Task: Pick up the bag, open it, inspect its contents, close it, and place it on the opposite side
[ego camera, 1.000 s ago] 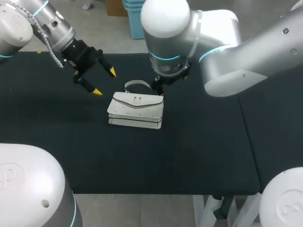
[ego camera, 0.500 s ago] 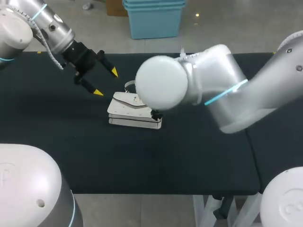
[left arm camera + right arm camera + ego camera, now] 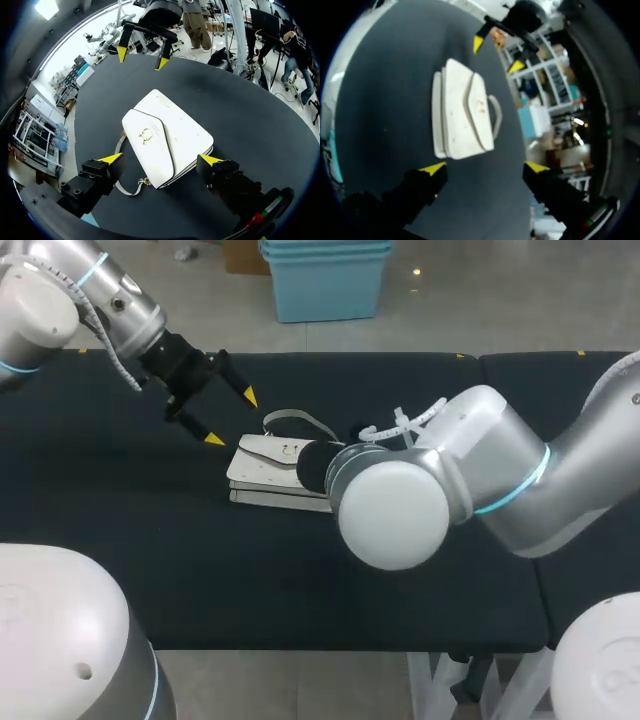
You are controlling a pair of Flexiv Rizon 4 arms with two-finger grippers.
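Note:
A white flap bag (image 3: 262,468) with a gold clasp lies flat on the black table, its strap (image 3: 292,419) looped behind it. My left gripper (image 3: 232,418) hovers open just left of and behind the bag. In the left wrist view the bag (image 3: 167,135) lies between and just ahead of the open left gripper (image 3: 160,159), and my right gripper (image 3: 141,59) stands open beyond it. My right arm (image 3: 400,510) reaches across and hides the bag's right end. In the right wrist view the bag (image 3: 462,115) lies ahead of the open right gripper (image 3: 484,168), with the left gripper (image 3: 497,54) past it.
The black table (image 3: 300,610) stretches wide to the left and in front of the bag. A seam (image 3: 505,445) splits it from a second black panel at the right. My right arm's bulky elbow hangs low over the middle.
My right arm has swung from behind the bag round over its right end, covering part of it. The left gripper has drifted slightly toward the bag's back. The bag has not moved.

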